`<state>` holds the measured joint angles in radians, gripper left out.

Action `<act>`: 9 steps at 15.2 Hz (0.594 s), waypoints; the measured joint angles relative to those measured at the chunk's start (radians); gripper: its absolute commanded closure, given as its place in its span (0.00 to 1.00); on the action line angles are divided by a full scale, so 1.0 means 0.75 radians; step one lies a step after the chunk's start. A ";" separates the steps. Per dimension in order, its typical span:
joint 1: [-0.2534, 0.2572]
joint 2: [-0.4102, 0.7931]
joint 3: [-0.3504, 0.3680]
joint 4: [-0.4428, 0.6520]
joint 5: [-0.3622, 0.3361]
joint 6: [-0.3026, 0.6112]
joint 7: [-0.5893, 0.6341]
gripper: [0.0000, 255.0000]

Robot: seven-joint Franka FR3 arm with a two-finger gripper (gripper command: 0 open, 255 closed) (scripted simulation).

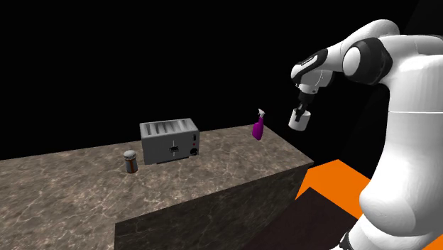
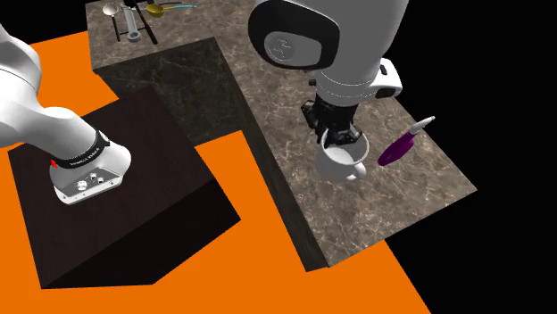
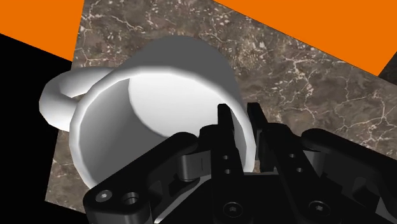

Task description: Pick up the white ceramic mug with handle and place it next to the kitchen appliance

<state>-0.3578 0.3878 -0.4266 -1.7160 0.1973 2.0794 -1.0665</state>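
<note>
Shoulder camera looks across the counter (image 1: 227,160) from well behind the gripper (image 1: 303,110), the second peers steeply down from above it, and the wrist camera sits close over the mug (image 3: 159,83), which all three share.

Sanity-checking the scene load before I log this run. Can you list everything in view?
mug: 1, white, held up over the counter's end
spray bottle: 1, purple, on the counter near the mug
toaster: 1, grey, mid-counter
jar: 1, brownish with grey lid, beside the toaster
utensils: several, mixed colours, counter's other end
counter: 1, dark marbled
floor: orange
stand: 1, dark box
arm: 1, white
end effector: 1, black, clasping the mug's rim
</note>
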 measured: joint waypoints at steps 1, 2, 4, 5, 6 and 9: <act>0.012 -0.010 0.002 -0.006 -0.006 -0.002 0.016 1.00; 0.031 -0.020 0.006 -0.018 -0.012 0.002 0.039 1.00; 0.079 -0.065 0.014 -0.080 -0.033 0.024 0.095 1.00; 0.102 -0.076 0.022 -0.089 -0.041 0.025 0.128 1.00; 0.121 -0.087 0.027 -0.104 -0.048 0.032 0.153 1.00; 0.188 -0.125 0.049 -0.152 -0.072 0.049 0.247 1.00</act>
<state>-0.2166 0.2941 -0.3899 -1.8302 0.1437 2.1163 -0.8815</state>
